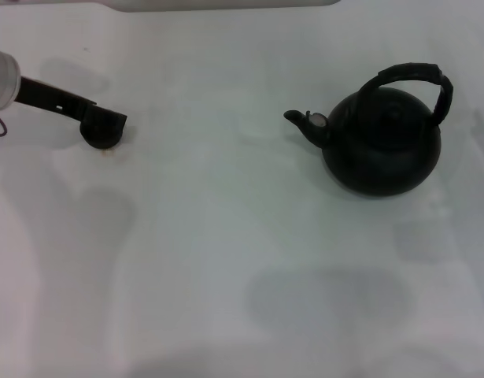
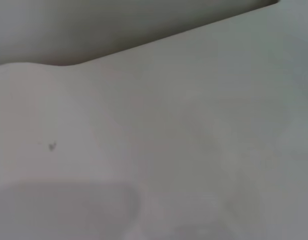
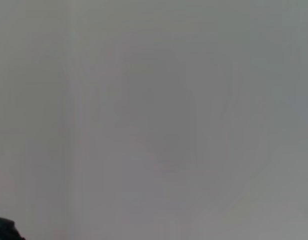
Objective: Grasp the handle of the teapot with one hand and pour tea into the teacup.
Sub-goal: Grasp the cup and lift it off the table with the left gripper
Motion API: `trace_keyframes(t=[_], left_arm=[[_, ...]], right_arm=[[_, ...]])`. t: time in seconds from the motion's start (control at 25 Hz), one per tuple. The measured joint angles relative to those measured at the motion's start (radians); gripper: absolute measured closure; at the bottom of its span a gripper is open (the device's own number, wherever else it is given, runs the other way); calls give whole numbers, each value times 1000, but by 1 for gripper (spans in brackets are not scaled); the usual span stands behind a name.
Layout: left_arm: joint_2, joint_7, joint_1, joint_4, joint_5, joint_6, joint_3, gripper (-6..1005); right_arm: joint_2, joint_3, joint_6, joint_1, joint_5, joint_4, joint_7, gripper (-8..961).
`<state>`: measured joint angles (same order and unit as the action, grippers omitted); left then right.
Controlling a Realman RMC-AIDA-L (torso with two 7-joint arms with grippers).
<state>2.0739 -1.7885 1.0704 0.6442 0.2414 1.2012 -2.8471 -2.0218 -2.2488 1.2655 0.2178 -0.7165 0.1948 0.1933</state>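
Teapot (image 1: 382, 142) on bench (image 1: 226, 260) right side, likely heavy, rigid; I'd grip the ribbed handle (image 1: 411, 76) at its crown; my left tool (image 1: 102, 128) rests far left, spread unreadable.

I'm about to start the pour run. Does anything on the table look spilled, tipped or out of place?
Nothing stands out. The teapot sits upright on the right, handle arched up, and no spill shows. The left gripper rests far left at a small dark object, possibly the cup.

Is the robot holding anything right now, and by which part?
The teapot stands free, its handle untouched. The left pincer reaches to the small teacup; whether it grips it cannot be told.
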Motion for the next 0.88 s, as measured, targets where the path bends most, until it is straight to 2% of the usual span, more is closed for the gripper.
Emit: trace_keyframes(t=[0.88], left_arm=[[0,-4,-7,-43,16,-33,0,162]], right_arm=[[0,2,0,0,0,0,0,96]])
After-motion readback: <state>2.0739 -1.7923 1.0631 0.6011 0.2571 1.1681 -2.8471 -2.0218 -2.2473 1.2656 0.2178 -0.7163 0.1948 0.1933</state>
